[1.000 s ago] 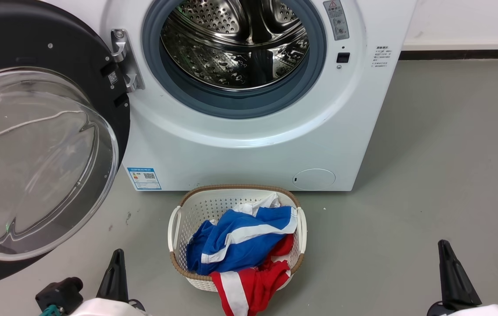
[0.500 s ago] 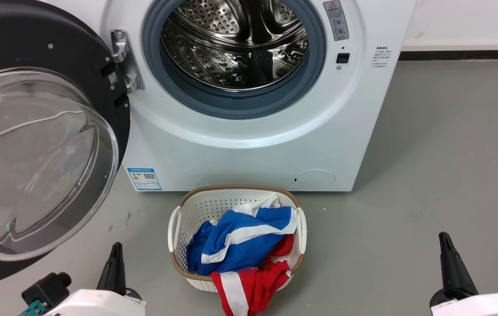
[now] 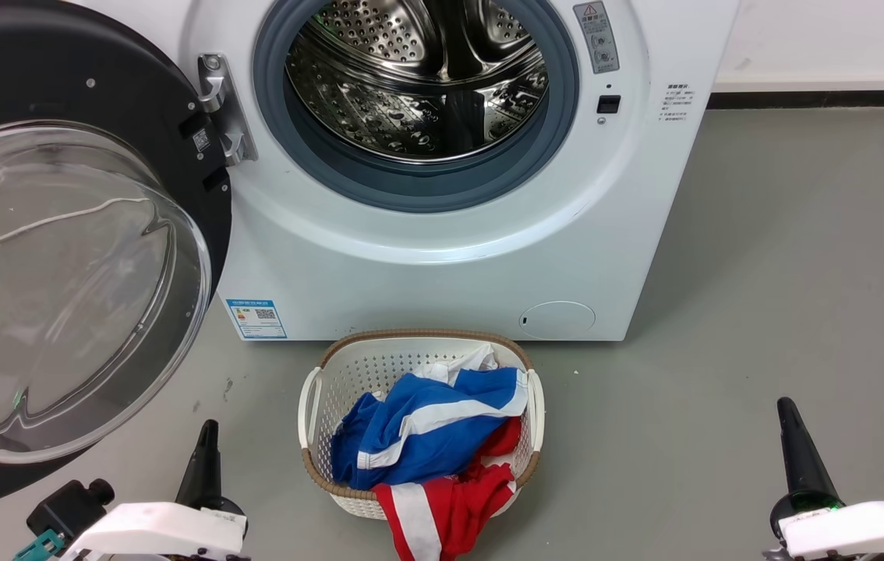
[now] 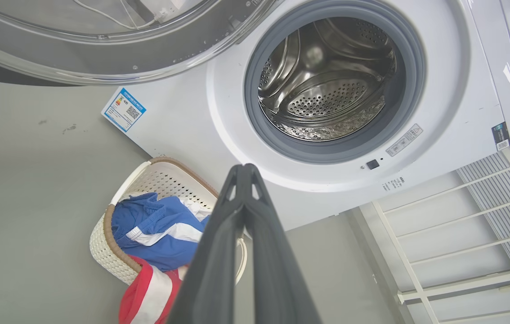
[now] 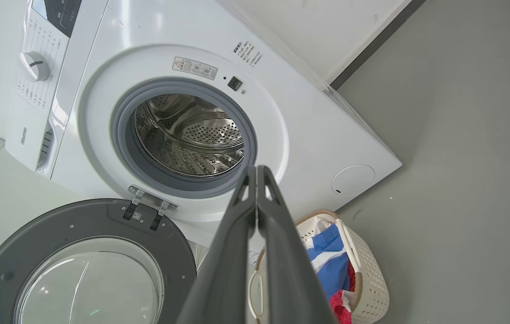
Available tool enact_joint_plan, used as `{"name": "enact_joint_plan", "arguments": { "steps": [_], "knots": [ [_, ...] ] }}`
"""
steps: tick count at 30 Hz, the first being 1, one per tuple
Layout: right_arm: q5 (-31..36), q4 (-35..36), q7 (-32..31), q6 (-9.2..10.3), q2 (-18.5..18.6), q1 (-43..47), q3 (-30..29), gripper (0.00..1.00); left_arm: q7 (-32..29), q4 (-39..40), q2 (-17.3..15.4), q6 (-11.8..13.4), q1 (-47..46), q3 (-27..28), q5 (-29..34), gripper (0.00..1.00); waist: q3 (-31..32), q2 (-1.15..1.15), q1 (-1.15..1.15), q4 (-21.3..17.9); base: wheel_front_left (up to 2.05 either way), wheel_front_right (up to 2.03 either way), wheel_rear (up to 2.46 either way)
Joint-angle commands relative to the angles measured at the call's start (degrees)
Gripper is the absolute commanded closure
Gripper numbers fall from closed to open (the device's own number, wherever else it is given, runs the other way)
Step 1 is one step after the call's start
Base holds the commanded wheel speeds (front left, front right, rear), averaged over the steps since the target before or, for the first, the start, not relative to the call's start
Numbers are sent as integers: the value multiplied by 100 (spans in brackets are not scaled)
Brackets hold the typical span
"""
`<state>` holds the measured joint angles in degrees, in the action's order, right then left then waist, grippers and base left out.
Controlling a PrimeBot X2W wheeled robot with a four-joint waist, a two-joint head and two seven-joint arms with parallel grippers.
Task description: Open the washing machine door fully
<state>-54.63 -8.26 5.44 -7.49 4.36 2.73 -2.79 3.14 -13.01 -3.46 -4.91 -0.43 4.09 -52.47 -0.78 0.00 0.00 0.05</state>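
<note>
Corners at the bottom of the head view held the left gripper point(image 3: 208, 440) and the right gripper point(image 3: 787, 421), lower left and lower right, both clear of everything around them. Each wrist view showed that arm's two dark fingers pressed together to a single point, pinching nothing.

Just beyond them, at the lower centre, the laundry basket point(image 3: 380, 365) stood on the grey floor point(image 3: 762, 273) with blue and red clothes point(image 3: 426, 428) heaped in it, close against the front of the washing machine point(image 3: 426, 288).

Farther on, the washing machine door point(image 3: 138, 97) filled the left side of the frame. It hung wide on its metal hinge point(image 3: 224, 109), and its clear glass bowl point(image 3: 60, 288) faced out toward the camera, well apart from the opening. At the top centre the steel drum point(image 3: 411, 86) and its grey gasket point(image 3: 426, 187) lay fully exposed.

By my judgement the opening was done or nearly so. The door looked about as far round as its hinge allowed, and neither gripper touched it. At most a last outward nudge remained.
</note>
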Motion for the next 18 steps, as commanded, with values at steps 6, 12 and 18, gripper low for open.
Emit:
{"name": "enact_joint_plan", "arguments": {
  "steps": [6,12,18],
  "knots": [
    [-676,-49,-161,-1,54,-241,-15,100,-158,26,0,-71,-212,59,-666,100,7,0,0,-1,0,0,0],
    [-1061,-107,-257,-1,56,-324,-25,100,-256,12,6,-90,-266,83,-1051,100,12,0,0,-1,0,0,0],
    [-1424,-167,-353,-1,56,-392,-37,100,-346,-2,12,-118,-305,105,-1416,100,16,0,0,-1,0,0,0]
  ]
}}
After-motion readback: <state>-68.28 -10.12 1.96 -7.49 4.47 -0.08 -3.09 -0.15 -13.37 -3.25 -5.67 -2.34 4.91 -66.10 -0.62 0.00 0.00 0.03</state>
